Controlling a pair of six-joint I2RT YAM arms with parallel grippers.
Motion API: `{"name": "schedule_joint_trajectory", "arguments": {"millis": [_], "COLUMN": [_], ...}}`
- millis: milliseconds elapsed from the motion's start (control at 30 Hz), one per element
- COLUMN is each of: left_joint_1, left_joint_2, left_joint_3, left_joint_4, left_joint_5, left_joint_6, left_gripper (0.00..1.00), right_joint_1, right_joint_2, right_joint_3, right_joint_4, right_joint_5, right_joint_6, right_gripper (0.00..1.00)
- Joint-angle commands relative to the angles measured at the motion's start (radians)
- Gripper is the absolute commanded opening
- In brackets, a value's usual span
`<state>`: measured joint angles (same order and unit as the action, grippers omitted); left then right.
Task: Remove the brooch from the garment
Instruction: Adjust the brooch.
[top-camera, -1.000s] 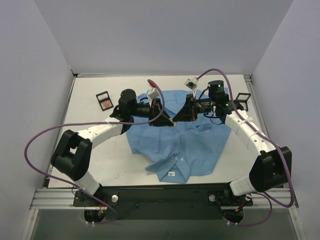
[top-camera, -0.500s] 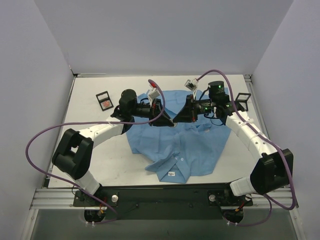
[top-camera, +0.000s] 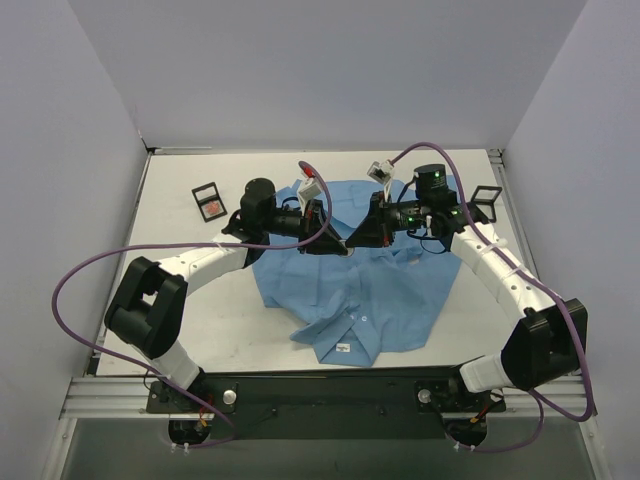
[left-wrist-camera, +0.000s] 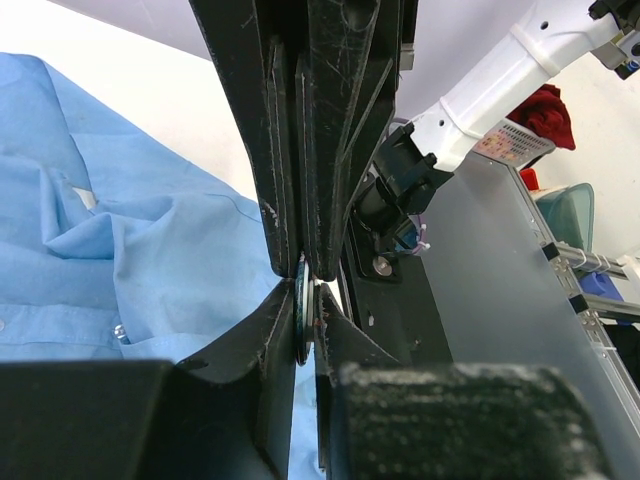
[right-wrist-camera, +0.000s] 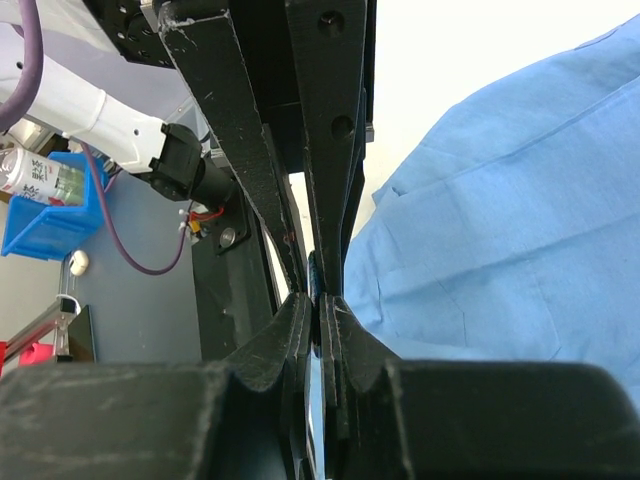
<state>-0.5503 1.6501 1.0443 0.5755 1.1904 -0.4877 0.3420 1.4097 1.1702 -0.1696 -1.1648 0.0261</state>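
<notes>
- The garment (top-camera: 372, 292), a light blue shirt, lies rumpled across the middle of the counter (top-camera: 200, 305). Its collar is toward the near edge, and a small white label (top-camera: 343, 347) shows inside the neck.
- Both arms reach in from either side, and their tips meet over the far half of the shirt, nose to nose.
- The left pincer (top-camera: 338, 244) is clamped on the brooch (left-wrist-camera: 301, 322). From its own wrist camera the brooch is seen edge-on, a thin disc nipped between the two dark fingers (left-wrist-camera: 262, 330).
- The right pincer (top-camera: 354, 238) has its fingers pressed together, tip to tip against the left one's. I cannot tell whether anything thin is caught between them.
- From the right wrist, blue cloth spreads out to one side of the closed tips (right-wrist-camera: 320, 305).
- A black rectangular frame (top-camera: 209, 201) sits near the far left corner of the counter, clear of the shirt.
- Another frame (top-camera: 487, 203) sits by the right edge, just beyond the right arm.
</notes>
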Motion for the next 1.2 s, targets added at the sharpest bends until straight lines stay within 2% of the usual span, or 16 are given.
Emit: {"name": "schedule_joint_trajectory", "arguments": {"millis": [0,300,567,700,1167], "left_joint_1": [-0.023,-0.022,-0.023,-0.020,-0.010], "left_joint_2": [-0.007,-0.012,-0.013,-0.012,-0.016], "left_joint_3": [0.029,0.025,0.025,0.025,0.025], "left_joint_4": [-0.012,-0.013,-0.014,-0.017,-0.048], "left_joint_5": [0.052,0.051,0.046,0.038,0.012], "left_joint_6": [0.035,0.040,0.040,0.040,0.058], "left_gripper": [0.00,0.00,0.00,0.00,0.00], "right_joint_1": [-0.005,-0.020,-0.026,-0.023,0.002], "right_joint_2": [-0.025,-0.018,-0.026,-0.023,-0.028], "right_joint_3": [0.026,0.013,-0.006,0.009,0.034], "right_joint_4": [0.061,0.127,0.150,0.081,0.002], "right_joint_5": [0.020,0.027,0.016,0.005,-0.019], "right_joint_6": [0.046,0.138,0.143,0.086,0.015], "right_gripper": [0.05,0.19,0.16,0.16,0.23]}}
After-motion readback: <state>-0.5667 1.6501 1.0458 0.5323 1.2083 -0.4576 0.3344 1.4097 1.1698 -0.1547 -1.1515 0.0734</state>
